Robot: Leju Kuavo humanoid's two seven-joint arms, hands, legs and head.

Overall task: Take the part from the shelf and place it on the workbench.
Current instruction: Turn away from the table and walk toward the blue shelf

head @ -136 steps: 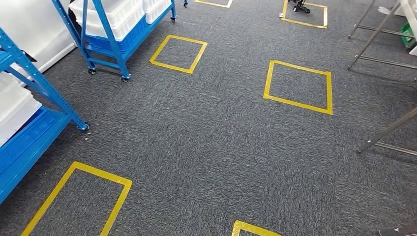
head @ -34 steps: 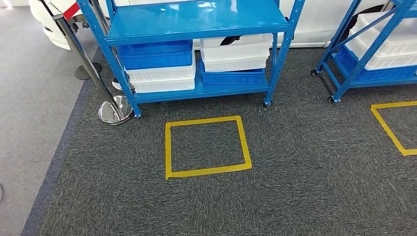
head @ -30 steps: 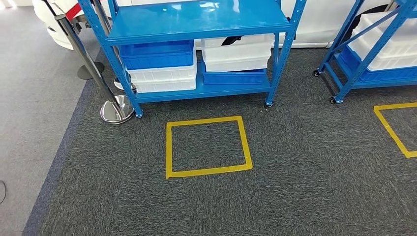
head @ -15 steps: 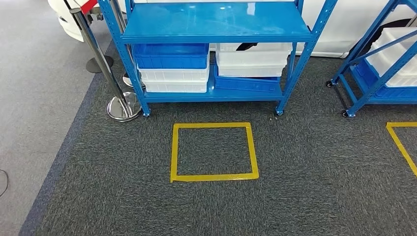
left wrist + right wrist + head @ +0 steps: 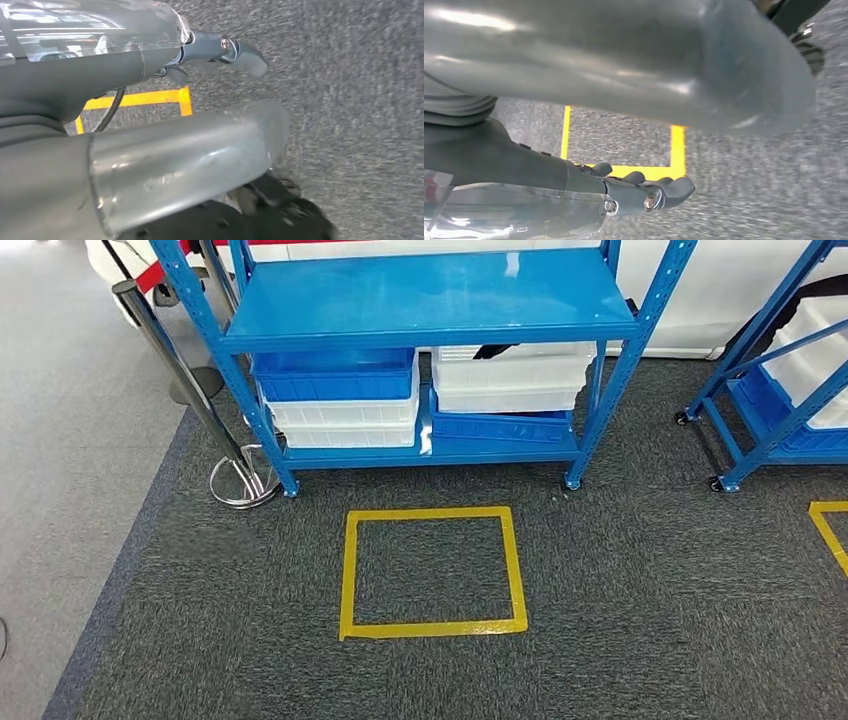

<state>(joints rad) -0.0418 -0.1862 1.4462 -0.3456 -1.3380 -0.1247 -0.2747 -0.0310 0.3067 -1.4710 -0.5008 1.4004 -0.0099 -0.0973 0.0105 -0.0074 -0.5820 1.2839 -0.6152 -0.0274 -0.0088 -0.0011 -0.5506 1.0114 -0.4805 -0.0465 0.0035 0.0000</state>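
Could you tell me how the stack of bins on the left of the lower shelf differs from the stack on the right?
The left stack has a blue bin on top with white bins beneath; the right stack has white bins on top and a blue bin at the bottom. The left stack sits level, while the right stack's blue bin looks tilted. A dark item shows over the right stack's top bin; none shows on the left. Both rest on the blue rack.

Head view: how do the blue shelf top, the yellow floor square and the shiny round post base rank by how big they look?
1. Blue shelf top, widest by far.
2. Yellow floor square, though it lies nearer the camera, which flatters it.
3. Shiny round post base, clearly smallest.
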